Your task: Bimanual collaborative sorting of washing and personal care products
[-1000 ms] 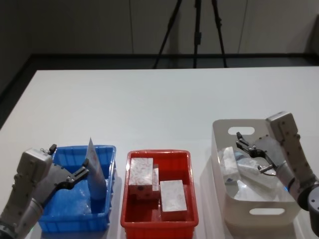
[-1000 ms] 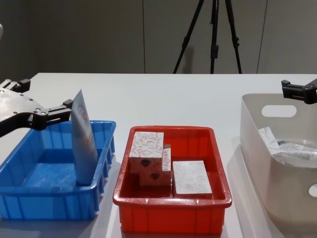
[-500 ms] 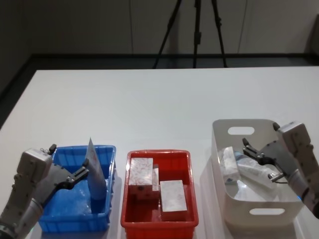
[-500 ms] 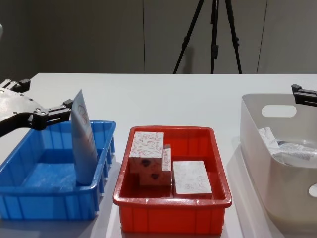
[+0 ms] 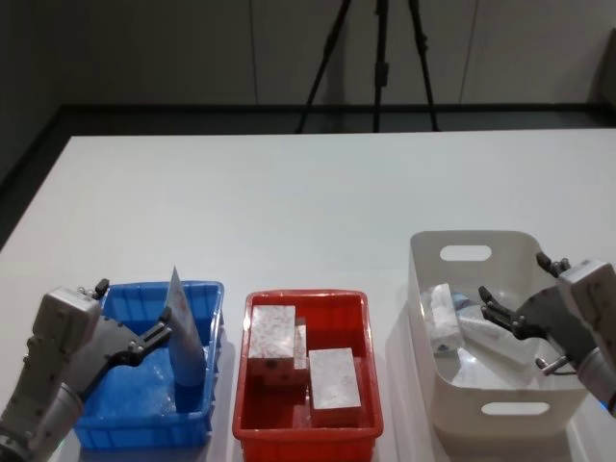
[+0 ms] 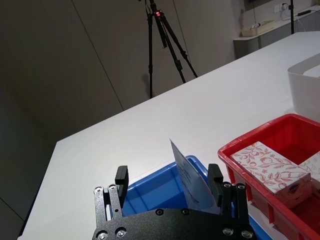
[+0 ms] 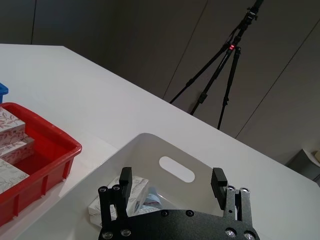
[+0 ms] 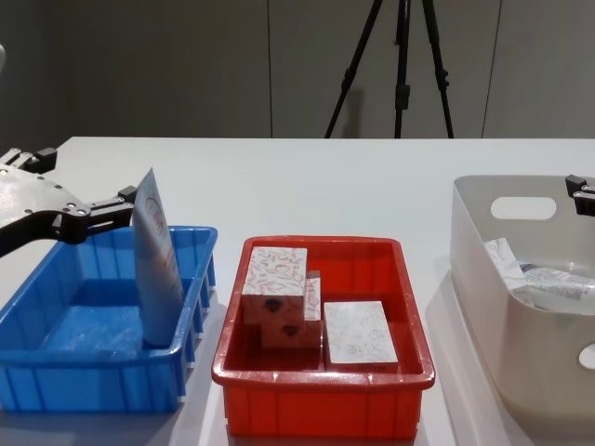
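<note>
A pale-blue squeeze tube point(image 5: 183, 332) stands on end in the blue tray point(image 5: 144, 289), leaning on its right wall. My left gripper point(image 5: 133, 308) is open around the tube's top, and one fingertip point(image 8: 125, 195) rests against the tube point(image 8: 156, 269). Three white patterned boxes point(image 5: 272, 332) lie in the red tray point(image 5: 308, 296). The beige tub point(image 5: 467, 236) holds a box point(image 5: 441, 313) and a tube point(image 5: 486, 332). My right gripper point(image 5: 513, 277) hangs open and empty over the tub's right side, with both fingers apart in the right wrist view point(image 7: 172, 176).
The three containers stand in a row along the table's near edge, close together. The white table point(image 5: 308, 192) stretches bare behind them. A black tripod point(image 5: 380, 58) stands on the floor beyond the far edge.
My right gripper has drawn back toward the tub's near right side and stays open. The left gripper and the standing tube have not moved.
</note>
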